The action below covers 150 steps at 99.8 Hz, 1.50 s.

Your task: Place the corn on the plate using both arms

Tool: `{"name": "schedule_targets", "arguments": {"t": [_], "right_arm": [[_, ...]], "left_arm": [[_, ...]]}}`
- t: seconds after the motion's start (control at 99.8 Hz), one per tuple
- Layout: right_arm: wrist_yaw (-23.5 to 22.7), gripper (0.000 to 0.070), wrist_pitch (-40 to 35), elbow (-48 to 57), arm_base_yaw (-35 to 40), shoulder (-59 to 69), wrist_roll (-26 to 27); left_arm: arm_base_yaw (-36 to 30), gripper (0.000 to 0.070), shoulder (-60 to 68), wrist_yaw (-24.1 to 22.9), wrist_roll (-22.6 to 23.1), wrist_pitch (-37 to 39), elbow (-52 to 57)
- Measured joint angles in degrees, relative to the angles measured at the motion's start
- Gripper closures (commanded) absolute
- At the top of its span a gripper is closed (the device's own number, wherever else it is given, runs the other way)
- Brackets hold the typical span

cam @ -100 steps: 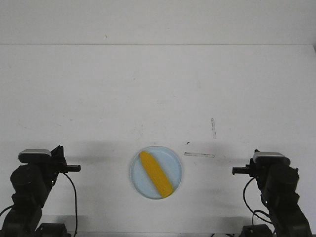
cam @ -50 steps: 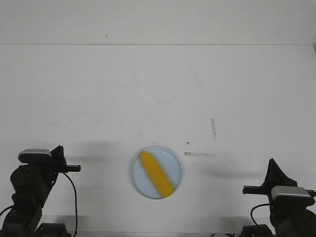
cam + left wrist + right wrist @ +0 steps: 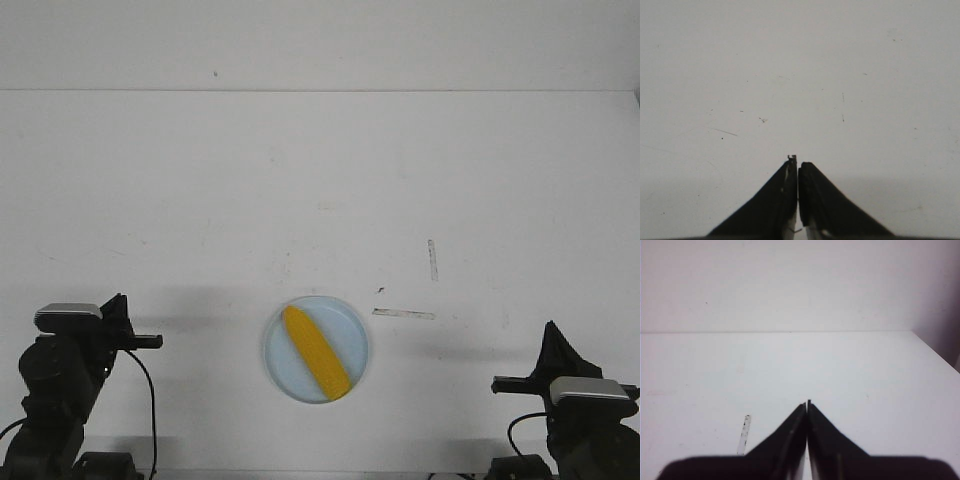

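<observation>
White table, scuffed. Left gripper pinched closed, holding nothing, well left of the plate. Corn lies diagonally on plate, between both grippers. Right gripper closed too, empty, well right of plate.

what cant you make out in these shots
- Underside of the corn: front view, hidden by its own body resting on the plate.
- Corn and plate: absent from both wrist views, which show only bare table.
- Lower parts of both arms: front view, cut off by the bottom edge.
- Right end effector: its base in the right wrist view is a dark blur.
</observation>
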Motion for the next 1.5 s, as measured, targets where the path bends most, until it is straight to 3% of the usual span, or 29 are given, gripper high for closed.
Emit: {"name": "schedule_targets", "arguments": {"t": [0.511, 0.992, 1.504], "right_arm": [[0.0, 0.0696, 0.04, 0.0, 0.0, 0.0, 0.0], [0.02, 0.0696, 2.08, 0.0, 0.0, 0.0, 0.0], [0.07, 0.0696, 2.23, -0.07, 0.07, -0.02, -0.02]], "left_arm": [[0.04, 0.07, -4.98, 0.0, 0.0, 0.59, -1.86], [2.21, 0.0699, -27.26, 0.07, -0.04, 18.99, -32.13], [2.16, 0.0699, -27.26, 0.9, -1.09, 20.5, -31.93]]}}
